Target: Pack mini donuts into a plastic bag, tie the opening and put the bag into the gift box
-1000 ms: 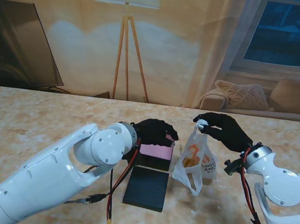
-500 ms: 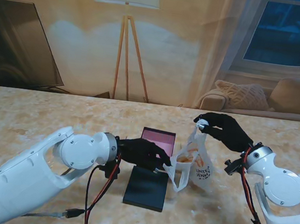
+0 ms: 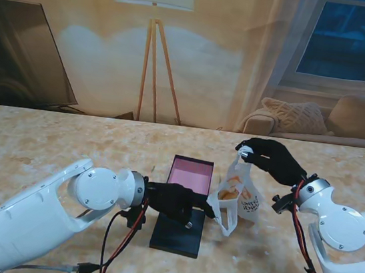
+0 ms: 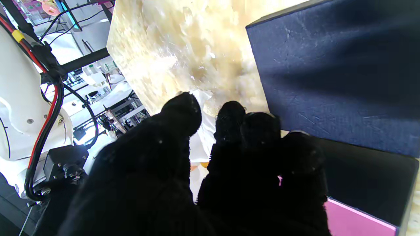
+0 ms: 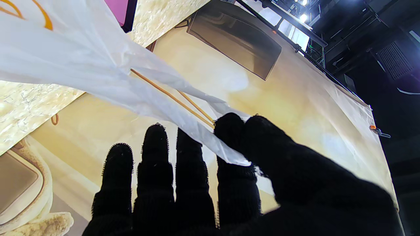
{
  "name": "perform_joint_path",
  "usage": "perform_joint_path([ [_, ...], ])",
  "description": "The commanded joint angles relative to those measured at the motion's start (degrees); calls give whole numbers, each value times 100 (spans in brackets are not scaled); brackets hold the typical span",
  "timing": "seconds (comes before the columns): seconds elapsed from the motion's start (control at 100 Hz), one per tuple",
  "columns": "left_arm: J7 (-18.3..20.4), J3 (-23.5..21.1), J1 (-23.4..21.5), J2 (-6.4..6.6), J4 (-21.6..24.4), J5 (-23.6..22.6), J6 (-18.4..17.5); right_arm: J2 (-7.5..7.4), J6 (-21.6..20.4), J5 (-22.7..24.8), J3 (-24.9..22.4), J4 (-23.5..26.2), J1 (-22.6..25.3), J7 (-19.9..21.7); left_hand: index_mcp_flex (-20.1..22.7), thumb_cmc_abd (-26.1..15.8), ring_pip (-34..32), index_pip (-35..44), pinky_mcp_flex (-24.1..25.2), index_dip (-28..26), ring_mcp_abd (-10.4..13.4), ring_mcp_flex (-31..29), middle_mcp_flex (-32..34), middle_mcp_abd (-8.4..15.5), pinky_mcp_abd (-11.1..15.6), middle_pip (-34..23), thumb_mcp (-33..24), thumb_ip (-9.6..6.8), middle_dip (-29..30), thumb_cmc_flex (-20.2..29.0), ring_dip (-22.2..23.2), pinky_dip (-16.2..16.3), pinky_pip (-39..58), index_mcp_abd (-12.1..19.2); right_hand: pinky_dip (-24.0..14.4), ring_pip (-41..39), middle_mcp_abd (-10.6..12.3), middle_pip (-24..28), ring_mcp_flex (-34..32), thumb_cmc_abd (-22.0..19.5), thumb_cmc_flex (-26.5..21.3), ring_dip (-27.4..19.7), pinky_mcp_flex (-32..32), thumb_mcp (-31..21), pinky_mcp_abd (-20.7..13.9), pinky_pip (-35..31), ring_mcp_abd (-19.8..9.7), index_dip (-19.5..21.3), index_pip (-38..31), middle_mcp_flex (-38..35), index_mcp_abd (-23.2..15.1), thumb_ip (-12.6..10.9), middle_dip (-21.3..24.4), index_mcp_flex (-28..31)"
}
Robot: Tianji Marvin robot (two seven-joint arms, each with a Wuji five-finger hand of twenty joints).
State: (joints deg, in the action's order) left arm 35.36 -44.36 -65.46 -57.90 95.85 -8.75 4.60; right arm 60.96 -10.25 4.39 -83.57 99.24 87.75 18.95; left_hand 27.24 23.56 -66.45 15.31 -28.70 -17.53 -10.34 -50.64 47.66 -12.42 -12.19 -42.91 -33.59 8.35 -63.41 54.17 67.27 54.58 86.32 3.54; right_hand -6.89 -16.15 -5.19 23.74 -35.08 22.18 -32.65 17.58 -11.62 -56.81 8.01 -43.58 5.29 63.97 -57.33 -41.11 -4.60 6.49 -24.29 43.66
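Nearest to me on the marbled beige table (image 3: 46, 145), at about six o'clock, lies the flat black rectangular box lid (image 3: 179, 229). The left robot hand (image 3: 175, 201), in a black knit glove, reaches over the lid's far edge toward three o'clock; its fingertips (image 4: 229, 113) meet the lower handle loop of the white printed plastic bag (image 3: 236, 196). In the left wrist view the thumb and fingers are apart, part open, with white film between them, so this robot hand appears to be only touching the bag (the contact itself is mostly hidden by the glove).

Just beyond the lid, at twelve o'clock from it, stands the open black gift box with a pink inside (image 3: 190, 173), touching or nearly touching the lid. The bag hangs just to the right of the gift box, at its three o'clock, outside it, with orange-brown contents (image 3: 229, 194) showing through the film.

Farther still, the right robot hand (image 3: 270, 158), also in a black glove, grips the bag's upper handle: in the right wrist view the thumb and forefinger (image 5: 234, 131) clamp a twisted strip of white plastic (image 5: 183, 121), the other fingers extended.
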Motion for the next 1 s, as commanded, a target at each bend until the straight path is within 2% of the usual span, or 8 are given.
perform_joint_path([
  [0.0, 96, 64, 20, -58, 14, -8, -28, 56, 33, 16, 29, -10, 30, 71, -286, -53, -87, -122, -47, 158, -31, -157, 116, -2, -26, 7, 57, 54, 81, -15, -67, -24, 198, 246, -84, -29, 72, 18, -94, -256, -385, 107, 27, -675, -23, -91, -66, -24, -226, -57, -565, -369, -58, 52],
  [0.13, 49, 255, 134, -64, -36, -116, -120, 55, 84, 4, 52, -48, -11, 98, -354, -83, -22, -119, -7, 244, -14, -97, 34, 29, -18, 24, 80, 39, 131, -53, -97, -58, 150, 232, -86, -6, 78, -13, -83, -261, -384, 95, 32, -671, -30, -89, -74, -32, -222, -44, -574, -367, -41, 44],
  [0.42, -214, 450, 194, -133, -80, -302, -52, 74, 267, -59, 147, -205, -172, 106, -355, -144, -76, -64, -98, 277, -8, -203, 100, 25, -28, -88, 45, 18, 143, -184, -88, -67, 198, 143, -87, 16, 66, -35, -59, -295, -414, 83, 34, -623, -68, -80, -56, -53, -197, -26, -555, -352, -26, 4],
  [0.56, -304, 604, 270, -156, -104, -426, 0, 82, 373, -136, 166, -272, -243, 136, -393, -230, -195, -66, -249, 318, 0, -355, 183, 31, -29, -282, -50, -18, 302, -334, -140, -114, 359, -43, -75, 56, 63, -69, -30, -310, -446, 53, 41, -605, -110, -50, -52, -66, -190, 1, -535, -349, -2, -7],
  [0.91, -731, 1042, 551, -306, -363, -743, -4, 85, 509, -205, 168, -380, -307, 198, -223, -251, -313, 97, -428, 208, -12, -557, 356, 90, -74, -521, -196, -24, 464, -399, -255, -232, 524, -87, -58, 92, 43, -129, -17, -311, -467, 20, 87, -575, -84, -5, -39, -107, -158, -9, -543, -340, 43, -20],
  [0.99, -824, 1156, 648, -332, -449, -931, -36, 84, 534, -203, 151, -390, -307, 206, -160, -247, -371, 135, -480, 186, 0, -608, 398, 122, -71, -602, -235, -16, 490, -412, -283, -275, 588, -207, -63, 96, 31, -132, -7, -307, -465, 20, 75, -578, -79, -15, -39, -112, -157, -8, -533, -341, 44, -15],
])
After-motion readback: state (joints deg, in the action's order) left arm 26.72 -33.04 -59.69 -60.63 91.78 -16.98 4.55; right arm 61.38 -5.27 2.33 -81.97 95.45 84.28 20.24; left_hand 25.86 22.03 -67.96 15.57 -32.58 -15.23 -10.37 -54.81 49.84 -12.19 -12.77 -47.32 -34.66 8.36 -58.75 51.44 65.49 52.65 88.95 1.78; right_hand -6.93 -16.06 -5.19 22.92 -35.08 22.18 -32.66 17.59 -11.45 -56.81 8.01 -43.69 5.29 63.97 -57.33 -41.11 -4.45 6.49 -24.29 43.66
